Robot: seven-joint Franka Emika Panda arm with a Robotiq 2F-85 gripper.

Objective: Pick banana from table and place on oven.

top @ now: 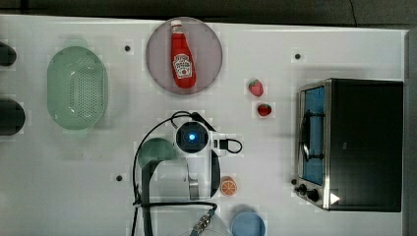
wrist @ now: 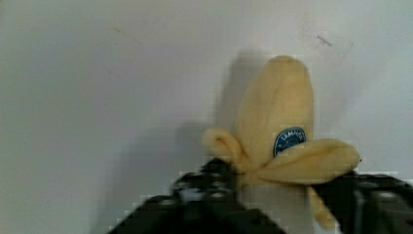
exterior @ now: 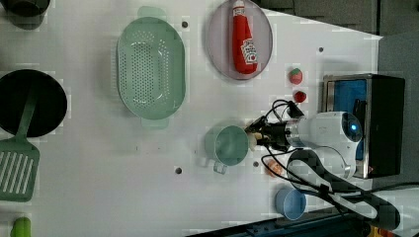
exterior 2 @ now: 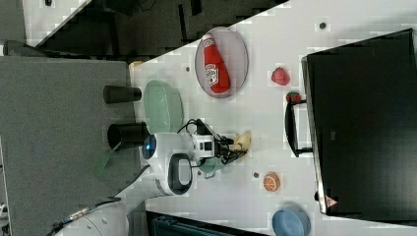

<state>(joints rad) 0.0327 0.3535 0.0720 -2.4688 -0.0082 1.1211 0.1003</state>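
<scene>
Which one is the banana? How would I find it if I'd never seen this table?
Start at the big black-topped oven and find its door handle. On the white table in front of the door, the robot's claw sits over the banana. It is pale yellow with floppy peel flaps and a blue sticker, unlike the round orange slice nearby.

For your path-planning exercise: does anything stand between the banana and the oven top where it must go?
Nothing visible does. The banana sits between the gripper fingers; bare table lies between it and the oven. The strawberries and orange slice lie aside.
</scene>
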